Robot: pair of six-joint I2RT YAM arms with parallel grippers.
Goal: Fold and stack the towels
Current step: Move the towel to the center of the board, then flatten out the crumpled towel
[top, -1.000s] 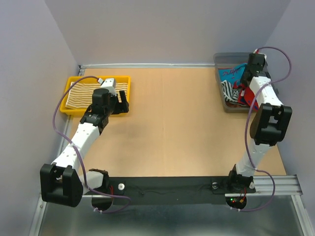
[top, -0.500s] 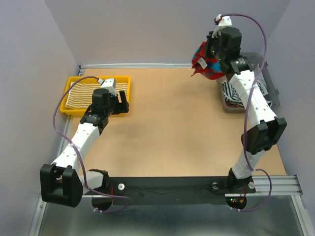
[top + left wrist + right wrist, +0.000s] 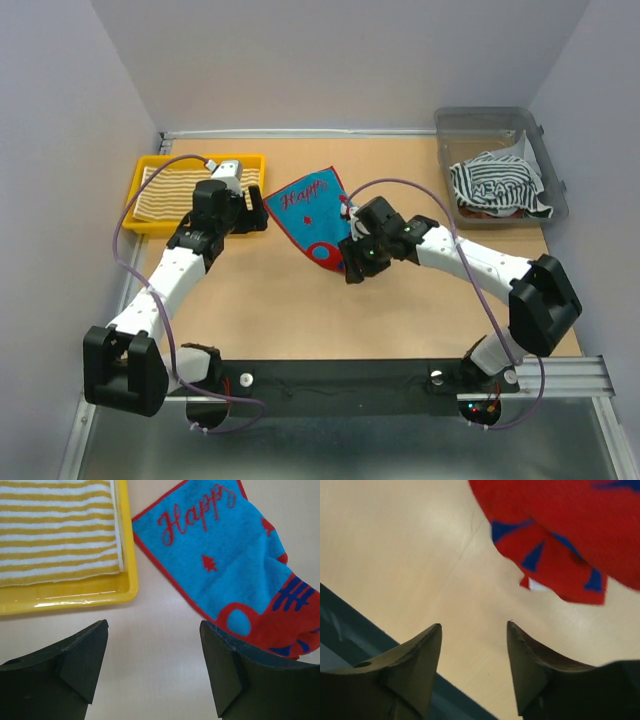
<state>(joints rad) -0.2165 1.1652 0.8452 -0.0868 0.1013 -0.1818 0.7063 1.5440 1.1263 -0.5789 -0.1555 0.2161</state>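
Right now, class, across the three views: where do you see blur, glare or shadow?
Right wrist: the red-blue towel is smeared and soft, the fingers sharper. Left wrist: crisp, with white glare along the yellow tray near its rim. Top: even light, no harsh shadows on the table.

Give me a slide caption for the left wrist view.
Open left tool hovers by a yellow tray holding a striped towel, blue-red towel beside it on the table.

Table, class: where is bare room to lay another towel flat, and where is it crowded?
Bare tabletop lies between the red-blue towel and the grey bin, and in front of that towel toward the black rail. The back left is crowded: yellow tray, left gripper and towel sit close together.
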